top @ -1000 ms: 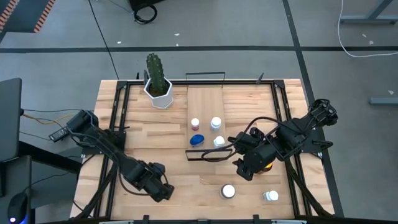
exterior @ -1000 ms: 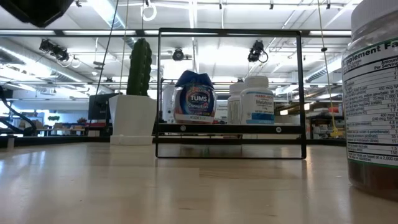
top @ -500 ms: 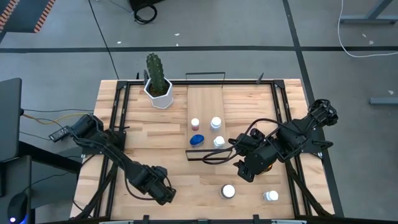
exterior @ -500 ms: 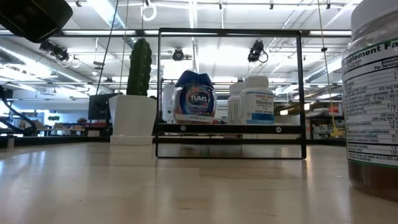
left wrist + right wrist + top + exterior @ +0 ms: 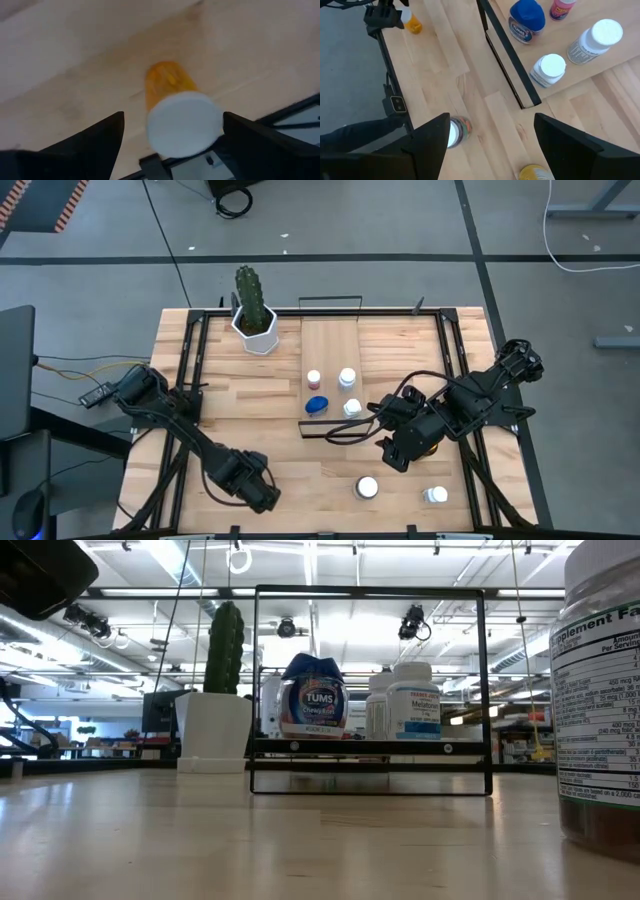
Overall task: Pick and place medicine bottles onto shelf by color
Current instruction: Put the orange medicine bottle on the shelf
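In the high view the left gripper [image 5: 262,497] sits at the lower left of the frame, its fingers spread wide and holding nothing. In the left wrist view an orange bottle with a white cap [image 5: 181,115] stands upright on the wooden surface [image 5: 260,395] — right between the two dark fingers [image 5: 95,137], apart from both. The right gripper [image 5: 392,455] hangs right of centre in the high view, fingers also open and empty, just beside the near end of the shelf [image 5: 330,345]. On the shelf stand a blue-lidded bottle [image 5: 317,405], a pinkish one [image 5: 313,378] and two white-capped ones [image 5: 347,378] — two more white-capped bottles [image 5: 367,487] rest on the surface lower right.
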Controlling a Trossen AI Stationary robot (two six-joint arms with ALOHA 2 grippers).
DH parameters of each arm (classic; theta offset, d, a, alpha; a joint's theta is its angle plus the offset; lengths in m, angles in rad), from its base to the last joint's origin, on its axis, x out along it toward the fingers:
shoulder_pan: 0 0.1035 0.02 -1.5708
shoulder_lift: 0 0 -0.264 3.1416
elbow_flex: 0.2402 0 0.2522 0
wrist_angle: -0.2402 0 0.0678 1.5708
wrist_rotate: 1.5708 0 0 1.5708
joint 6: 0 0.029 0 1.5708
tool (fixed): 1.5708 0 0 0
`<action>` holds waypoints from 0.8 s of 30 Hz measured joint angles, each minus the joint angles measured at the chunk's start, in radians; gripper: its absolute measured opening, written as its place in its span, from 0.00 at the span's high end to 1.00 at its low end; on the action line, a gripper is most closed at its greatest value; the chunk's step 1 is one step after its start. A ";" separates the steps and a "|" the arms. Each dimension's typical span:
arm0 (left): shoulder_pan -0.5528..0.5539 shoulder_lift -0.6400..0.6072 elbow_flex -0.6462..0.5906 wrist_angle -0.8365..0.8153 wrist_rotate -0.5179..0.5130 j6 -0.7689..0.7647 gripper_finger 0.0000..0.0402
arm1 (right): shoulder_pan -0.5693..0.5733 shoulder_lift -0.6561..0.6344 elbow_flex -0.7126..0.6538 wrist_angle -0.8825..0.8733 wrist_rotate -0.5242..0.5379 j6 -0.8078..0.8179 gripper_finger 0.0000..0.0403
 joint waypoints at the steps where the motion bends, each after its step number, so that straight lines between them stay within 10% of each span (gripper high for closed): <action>1: 0.002 0.000 0.000 -0.005 -0.001 0.003 0.15 | 0.000 0.000 0.000 0.000 0.002 -0.003 0.26; 24: 0.003 0.000 0.000 -0.001 -0.001 0.008 0.43 | 0.000 0.000 0.000 0.000 0.011 -0.013 0.26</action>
